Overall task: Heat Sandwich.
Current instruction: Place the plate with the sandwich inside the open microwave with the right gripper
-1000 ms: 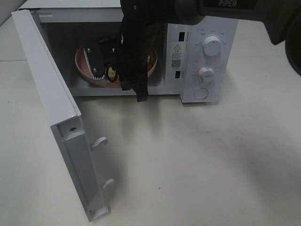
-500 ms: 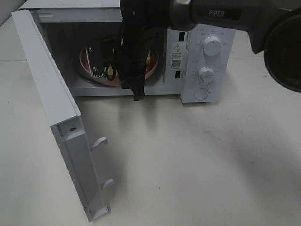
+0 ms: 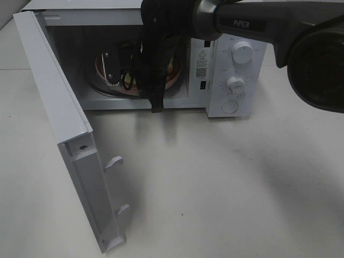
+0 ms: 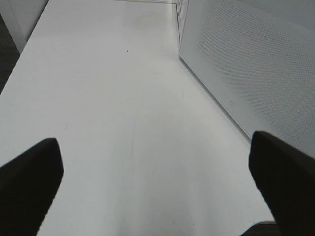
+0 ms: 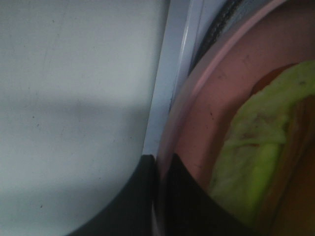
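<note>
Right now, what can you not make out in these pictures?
- sandwich: in the exterior high view the right arm covers most of it; in the right wrist view the frame edge cuts it.
- pink plate: mostly behind that arm.
- labels around the microwave dials: too small.

Our right arm stretches in from the right side of the high view and bends down at the wrist. Our right gripper has its two dark fingers pressed close together on the rim of the pink plate. Our left gripper hovers low with its jaws wide apart and empty, and only its two dark fingertips show.
</note>
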You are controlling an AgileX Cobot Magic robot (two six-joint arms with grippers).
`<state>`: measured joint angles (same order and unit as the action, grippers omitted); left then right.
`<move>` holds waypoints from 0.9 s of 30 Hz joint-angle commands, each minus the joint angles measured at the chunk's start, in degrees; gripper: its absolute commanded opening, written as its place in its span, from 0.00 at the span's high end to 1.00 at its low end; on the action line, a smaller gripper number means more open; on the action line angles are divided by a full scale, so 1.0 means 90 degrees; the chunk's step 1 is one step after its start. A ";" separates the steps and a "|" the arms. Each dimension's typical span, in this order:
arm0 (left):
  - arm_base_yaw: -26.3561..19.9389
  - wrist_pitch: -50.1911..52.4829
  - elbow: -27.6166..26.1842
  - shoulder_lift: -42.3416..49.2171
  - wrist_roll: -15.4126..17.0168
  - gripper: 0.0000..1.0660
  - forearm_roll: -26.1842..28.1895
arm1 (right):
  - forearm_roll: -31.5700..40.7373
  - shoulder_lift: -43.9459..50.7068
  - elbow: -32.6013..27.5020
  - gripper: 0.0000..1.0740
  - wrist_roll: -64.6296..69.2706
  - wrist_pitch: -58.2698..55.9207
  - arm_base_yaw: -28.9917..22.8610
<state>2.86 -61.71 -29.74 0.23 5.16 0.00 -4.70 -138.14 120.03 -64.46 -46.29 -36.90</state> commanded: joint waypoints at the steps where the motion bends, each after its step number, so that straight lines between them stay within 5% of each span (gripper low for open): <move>1: -0.0013 0.0032 0.0000 0.0108 0.0025 0.08 0.0038 | -0.0032 0.0019 0.0089 0.97 -0.0013 0.0204 0.0006; 10: -0.0013 0.0032 0.0000 0.0108 0.0025 0.08 0.0038 | -0.0076 0.0019 0.0089 0.91 -0.0032 0.0248 0.0025; 15: -0.0013 0.0032 0.0000 0.0108 0.0025 0.08 0.0038 | -0.0076 0.0019 0.0089 0.72 0.0280 0.0446 0.0006; 16: -0.0013 0.0032 0.0000 0.0108 0.0025 0.08 0.0038 | -0.0076 0.0019 0.0089 0.58 0.0484 0.0477 0.0006; 21: -0.0013 0.0032 0.0000 0.0108 0.0025 0.08 0.0038 | -0.0076 0.0051 0.0089 0.29 0.0758 0.0471 0.0006; 27: -0.0013 0.0032 0.0000 0.0108 0.0025 0.08 0.0038 | -0.0076 0.0070 0.0089 0.24 0.1006 0.0458 0.0006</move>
<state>2.86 -61.71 -29.74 0.23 5.16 0.00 -5.16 -138.14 120.49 -56.61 -42.06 -36.90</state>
